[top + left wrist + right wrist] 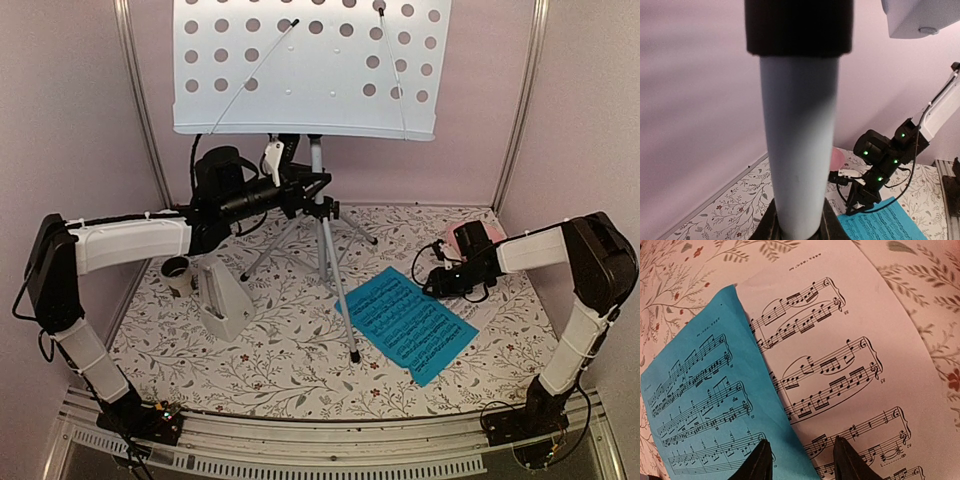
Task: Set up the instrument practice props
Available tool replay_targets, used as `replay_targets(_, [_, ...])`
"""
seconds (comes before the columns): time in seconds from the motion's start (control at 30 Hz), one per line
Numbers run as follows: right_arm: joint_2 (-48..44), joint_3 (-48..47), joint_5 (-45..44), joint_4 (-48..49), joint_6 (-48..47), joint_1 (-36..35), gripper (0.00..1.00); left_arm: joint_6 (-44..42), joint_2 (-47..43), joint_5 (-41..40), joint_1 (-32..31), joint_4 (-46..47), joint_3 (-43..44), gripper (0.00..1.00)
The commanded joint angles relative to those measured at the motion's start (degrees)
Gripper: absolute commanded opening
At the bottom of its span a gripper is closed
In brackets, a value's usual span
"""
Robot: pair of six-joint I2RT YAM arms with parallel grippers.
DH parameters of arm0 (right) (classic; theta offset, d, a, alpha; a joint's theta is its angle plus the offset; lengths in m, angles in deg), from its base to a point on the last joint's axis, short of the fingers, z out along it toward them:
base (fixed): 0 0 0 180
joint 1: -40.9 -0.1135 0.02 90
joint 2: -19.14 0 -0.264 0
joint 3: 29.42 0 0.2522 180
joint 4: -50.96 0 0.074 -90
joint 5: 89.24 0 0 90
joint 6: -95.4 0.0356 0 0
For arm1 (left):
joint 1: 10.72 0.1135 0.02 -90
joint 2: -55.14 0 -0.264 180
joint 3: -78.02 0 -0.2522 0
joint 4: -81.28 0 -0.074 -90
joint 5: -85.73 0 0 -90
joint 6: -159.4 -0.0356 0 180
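Currently left gripper (pixel 312 186) clamps the upright music stand (pixel 311 70); right gripper (pixel 804 460) gapes over blue sheet (pixel 700 390).

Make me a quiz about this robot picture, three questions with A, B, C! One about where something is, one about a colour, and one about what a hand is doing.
1. Seen from above, where does the metronome stand?
A. right of the tripod
B. left of the tripod, beside the dark cup
C. right under the tripod

2. Two music sheets overlap. Which colour lies on top?
A. blue
B. white
C. yellow

3. What is the left hand doing?
A. open in the air
B. shut on the stand pole
C. holding the metronome

Answers:
1 B: the top view shows the metronome next to the cup, left of the tripod legs.
2 A: in the right wrist view the blue sheet covers the edge of the white sheet.
3 B: in the left wrist view the pole sits clasped between its fingers.
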Motion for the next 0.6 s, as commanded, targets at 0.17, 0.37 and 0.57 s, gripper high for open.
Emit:
replay_targets(0.17, [-5.9, 2.0, 0.4, -6.3, -0.2, 4.3, 0.43, 0.9, -2.0, -0.5, 0.6, 13.3, 6.3, 0.0])
replay_targets(0.37, [-8.4, 1.8, 2.2, -6.6, -0.4, 4.3, 0.46, 2.0, -0.6, 0.1, 0.0, 13.0, 6.7, 0.0])
replay_targets(0.57, [-12.3, 0.1, 4.4, -5.9, -0.1, 4.3, 0.61, 3.4, 1.3, 1.4, 0.0, 12.0, 7.6, 0.0])
